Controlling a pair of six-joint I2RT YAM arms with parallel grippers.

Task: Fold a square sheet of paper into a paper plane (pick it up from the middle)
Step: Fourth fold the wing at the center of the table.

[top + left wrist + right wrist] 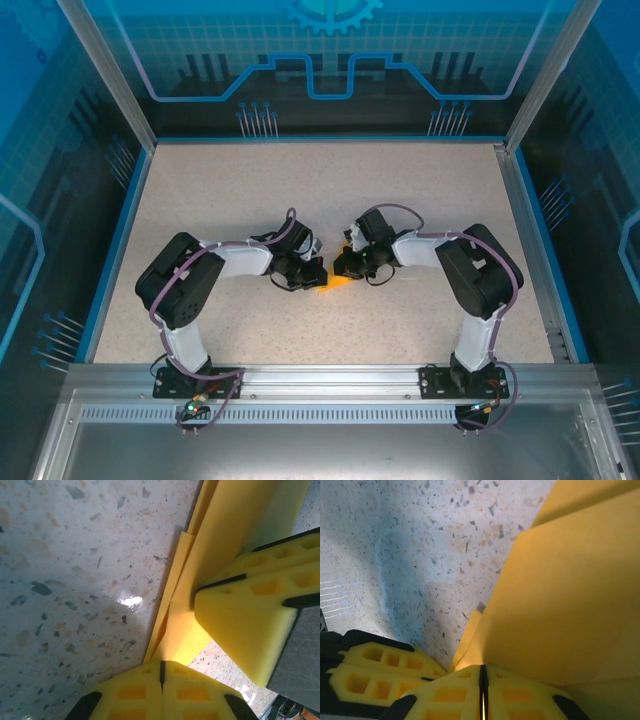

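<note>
Closest to the left wrist camera, the left gripper (pixel 161 676) has its yellow ribbed fingers pressed together, pinching a corner of the sheet of paper (pixel 225 525). The right gripper (pixel 483 677) is closing on the same sheet, with the left one's fingers just beside it. The paper is plain orange-yellow and folded into overlapping layers with sharp creases. Its lower edge is close to the speckled tabletop (pixel 250 190). From above, both grippers meet near the table's middle with the paper between them. Bare surface stretches on every side out to the blue rim (pixel 117 250).
</note>
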